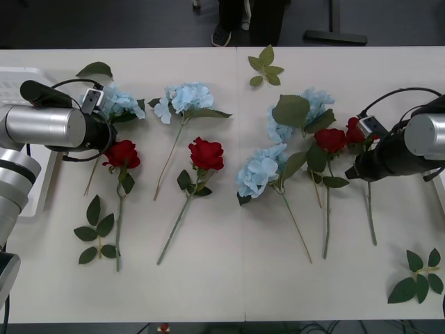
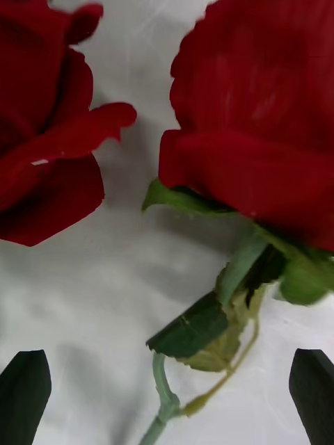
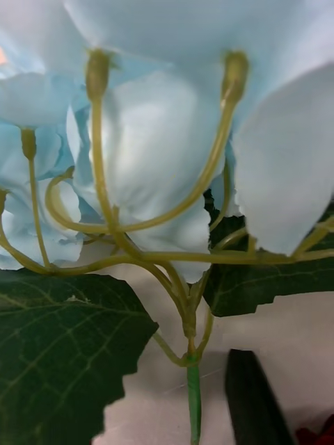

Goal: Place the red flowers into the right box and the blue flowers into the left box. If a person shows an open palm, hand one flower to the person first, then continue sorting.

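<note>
I have both arms down over the table at once, so I read this as the reach-to-grasp step on two flowers, nothing lifted yet.

My right gripper (image 2: 167, 396) sits low at the rightmost red rose (image 1: 355, 131), beside its neighbour red rose (image 1: 330, 140). In the right wrist view its black fingers (image 2: 24, 393) stand spread at the two corners — released, with the stem (image 2: 165, 400) and a small leaf (image 2: 191, 327) lying between them on the white table (image 1: 229, 278).

My left gripper (image 1: 97, 125) is over the leftmost blue hydrangea (image 1: 119, 103). In the left wrist view I see one dark finger (image 3: 254, 396) just beside the green stem (image 3: 194, 396), under the pale petals and a big leaf (image 3: 62, 341); that hand is half-closed, neither fully spread nor clenched.

The left box (image 1: 31, 188) shows as a white rim behind my left arm. A person's legs (image 1: 247, 17) stand past the far edge; I see no palm offered.

Next, I judge, each hand must settle onto its stem and close squarely — thin stems slip easily — then carry blue left and red right.
</note>
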